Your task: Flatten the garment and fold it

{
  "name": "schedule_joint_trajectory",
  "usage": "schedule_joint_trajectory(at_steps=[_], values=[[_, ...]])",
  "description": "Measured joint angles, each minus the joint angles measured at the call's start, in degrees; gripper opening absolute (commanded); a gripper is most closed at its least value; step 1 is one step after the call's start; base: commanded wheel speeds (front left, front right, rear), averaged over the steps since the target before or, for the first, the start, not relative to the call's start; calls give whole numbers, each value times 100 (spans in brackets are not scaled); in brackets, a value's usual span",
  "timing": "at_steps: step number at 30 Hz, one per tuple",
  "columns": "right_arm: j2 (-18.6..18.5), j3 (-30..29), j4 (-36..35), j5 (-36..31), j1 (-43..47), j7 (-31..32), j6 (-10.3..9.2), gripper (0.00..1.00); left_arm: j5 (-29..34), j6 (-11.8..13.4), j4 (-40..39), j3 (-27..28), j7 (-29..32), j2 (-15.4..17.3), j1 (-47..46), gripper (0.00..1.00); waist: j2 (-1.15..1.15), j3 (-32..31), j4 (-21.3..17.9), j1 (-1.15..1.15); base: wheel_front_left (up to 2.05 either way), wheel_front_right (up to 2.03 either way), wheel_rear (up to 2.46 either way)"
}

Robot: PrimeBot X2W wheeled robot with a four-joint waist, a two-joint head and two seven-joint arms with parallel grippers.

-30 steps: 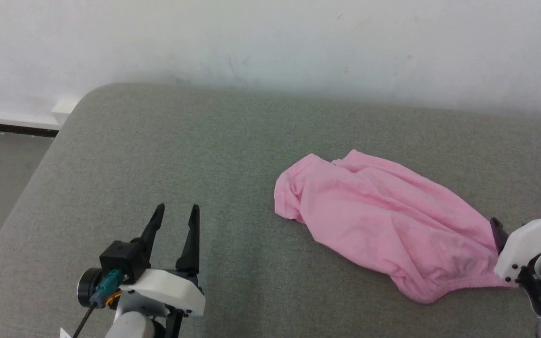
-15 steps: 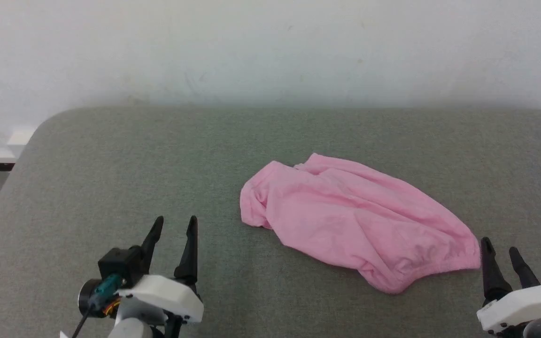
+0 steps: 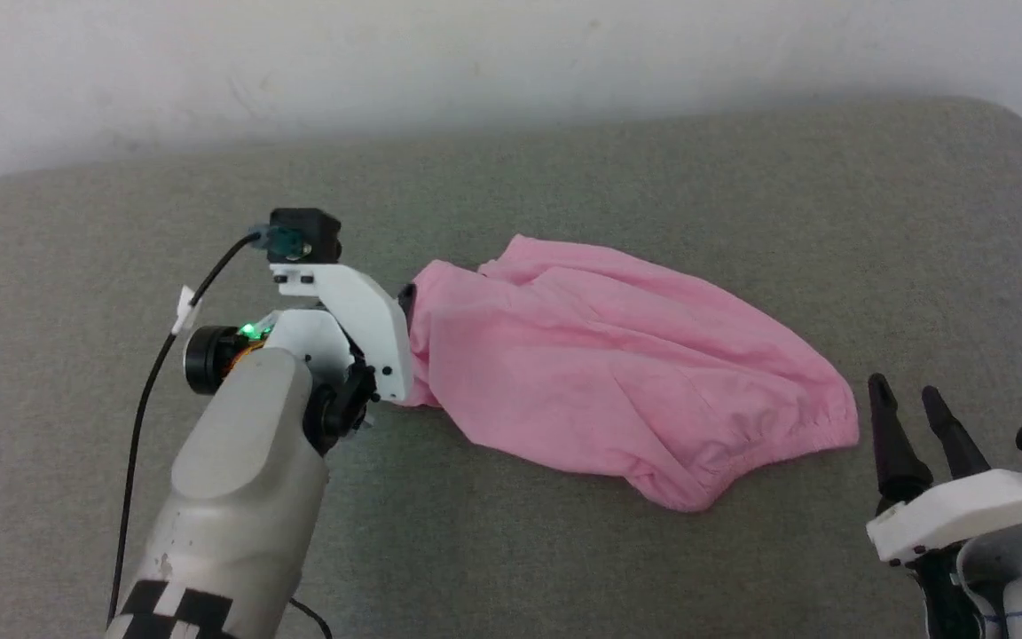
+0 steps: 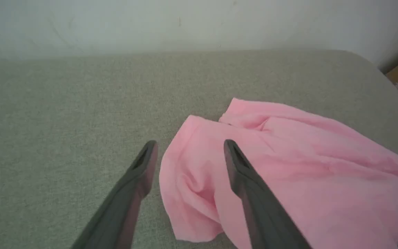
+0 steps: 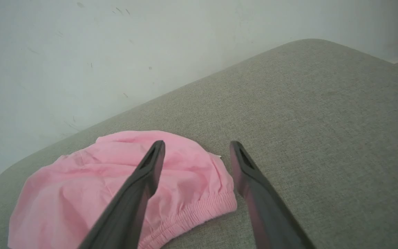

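Right gripper (image 3: 901, 387) sat lowest at right, its arm cut off by the frame corner. Its two fingers were parted with nothing between them, just beside the garment (image 3: 617, 364) at its elastic end, not touching. Left gripper (image 4: 189, 143): fingers were hidden behind its white mount in head view. Its wrist view showed both spread, one over the pad (image 3: 564, 550) and one over pink cloth; contact unclear. One garment lay crumpled mid-pad between the two grippers. Wall (image 3: 475, 53) stood behind.
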Motion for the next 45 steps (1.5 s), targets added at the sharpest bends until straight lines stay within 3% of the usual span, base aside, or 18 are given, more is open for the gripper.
schedule_joint_trajectory(at_steps=[5, 10, 11, 12, 13, 19, 26, 30, 38, 43, 44, 45], values=[[1, 58, 53, 52, -62, -10, 0, 100, 25, 177, 935, -201, 1404, 0, -407, 100, 0, 251, -260, 0, 0, 0, 0], [0, 42, 112, 52, -62, -62, 0, 100, -27, 113, 1315, -346, 2353, -8, -589, 100, 0, 463, -400, -2, 0, 0, 0], [-1, 33, 119, 51, -62, -64, 0, 100, -62, 71, 1327, -354, 2450, -11, -648, 84, 0, 492, -405, -1, 0, 0, 0], [-2, 32, 125, 51, -62, -70, 0, 100, -118, 26, 1313, -333, 2459, -14, -661, 31, 0, 506, -396, 0, 0, 0, 0], [-3, 34, 126, 49, -64, -71, 0, 100, -177, -37, 1291, -315, 2399, -14, -659, 0, 0, 512, -379, -1, 0, 0, 0], [-3, 71, 160, 22, -78, -118, 0, 100, -478, -333, 958, -73, 1684, -49, -482, 0, 0, 443, -168, 0, 0, 0, 0], [2, 233, 320, 68, 155, -156, 0, 100, -924, -288, -478, 621, 746, 227, -27, 0, 0, 156, 306, -2, 0, 0, 0], [2, 294, 415, 97, 300, -200, 0, 100, -1079, -34, -1647, 878, 759, 469, 996, 0, 0, -19, 653, -2, 0, 0, 0], [3, 423, 467, 99, 332, -224, 0, 100, -1215, 1115, -3602, 1245, 1502, 628, 3921, 0, 0, -303, 1311, -2, 0, 0, 0], [3, 449, 483, 100, 326, -232, 0, 100, -1563, 1239, -3897, 1140, 1848, 339, 4914, 0, 0, -404, 1588, -2, 0, 0, 0], [3, 459, 494, 100, 326, -232, 0, 100, -1618, 1244, -3935, 1139, 1853, 269, 4949, 16, 0, -417, 1625, -2, 0, 0, 0], [3, 471, 501, 100, 326, -232, 0, 100, -1680, 1244, -3995, 1152, 1817, 205, 4946, 80, 0, -428, 1653, -2, 0, 0, 0]])
